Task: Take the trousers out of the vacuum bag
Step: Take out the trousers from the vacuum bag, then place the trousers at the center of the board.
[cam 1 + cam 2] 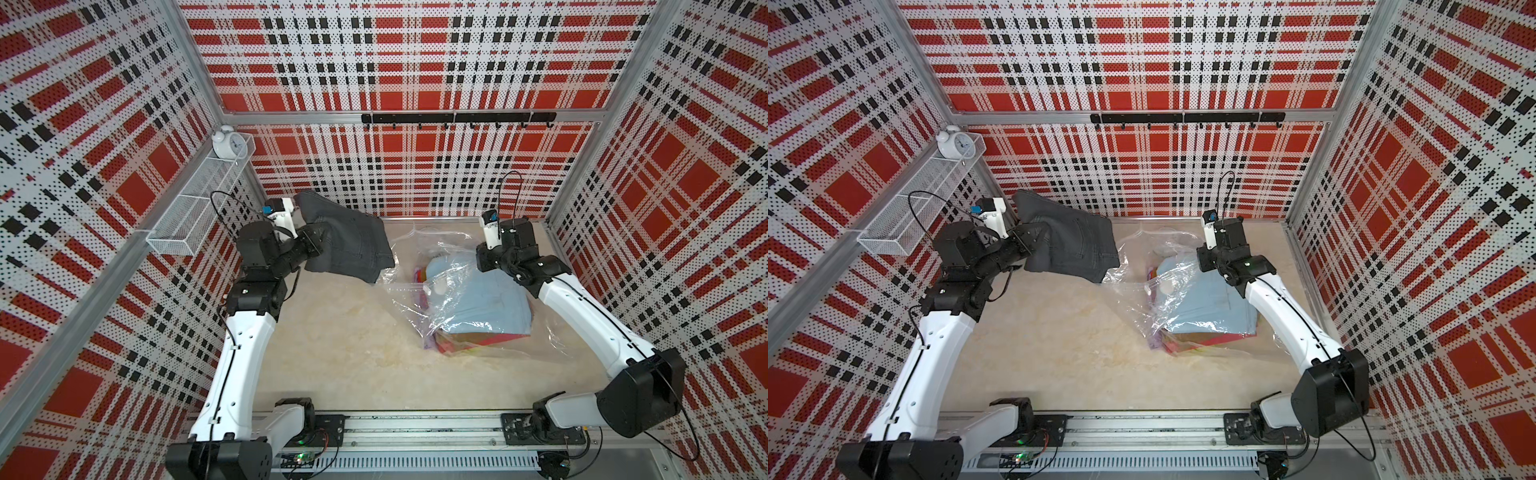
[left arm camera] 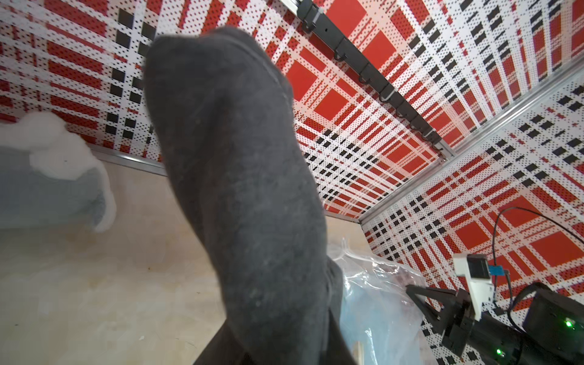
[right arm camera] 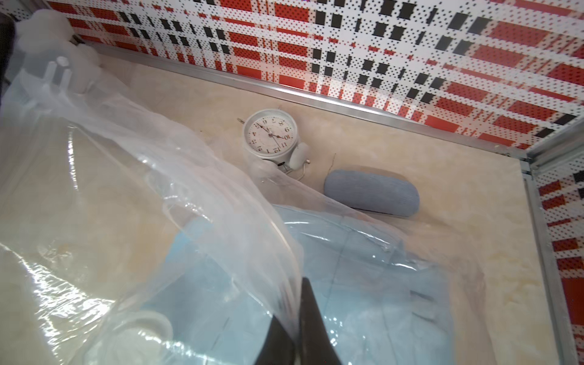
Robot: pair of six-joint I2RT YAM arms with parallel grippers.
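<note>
The left hand (image 1: 321, 242) grips folded charcoal trousers (image 1: 351, 245), held above the marbled beige table (image 1: 332, 357). The right hand (image 3: 297, 316) pinches the crinkly clear vacuum bag (image 3: 126, 189) lying there, light blue trousers (image 1: 486, 305) inside.

Left arm (image 1: 245, 345) reaches to the far left, wrist lifted high, left gripper (image 1: 313, 243) clamped on the charcoal trousers (image 1: 353, 241). Right arm (image 1: 582, 307) stretches along the right side, wrist bent downward, right gripper (image 3: 292, 303) pinched shut on the vacuum bag (image 3: 126, 189).
</note>
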